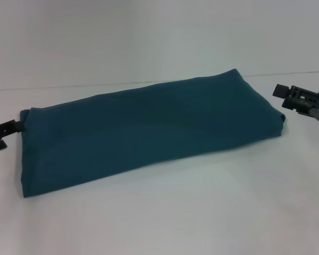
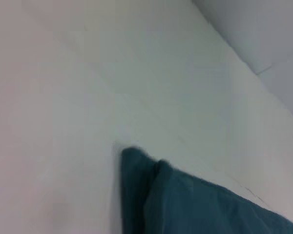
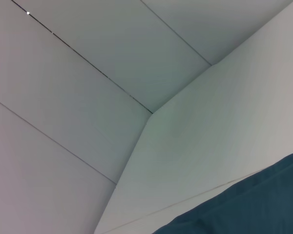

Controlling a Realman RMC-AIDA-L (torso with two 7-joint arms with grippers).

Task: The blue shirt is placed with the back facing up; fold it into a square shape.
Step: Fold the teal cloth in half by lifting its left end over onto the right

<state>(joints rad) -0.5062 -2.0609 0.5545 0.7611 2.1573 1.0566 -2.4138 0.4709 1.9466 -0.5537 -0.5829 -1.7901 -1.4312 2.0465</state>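
blue shirt [image 1: 143, 130] folded long, left hand [image 1: 10, 129] at its end, right hand [image 1: 287, 95] just beside, grips unclear, wrist views show little cloth

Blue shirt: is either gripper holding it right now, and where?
The left gripper sits against the left end of the blue shirt, but a grip on it cannot be confirmed. The right gripper hovers clear of the right end, holding nothing.

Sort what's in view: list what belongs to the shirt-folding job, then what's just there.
Job:
- blue shirt, folded into a long band
- left hand, at the shirt's left end
- right hand, just off its right end

Just there:
- white table
- wall panels
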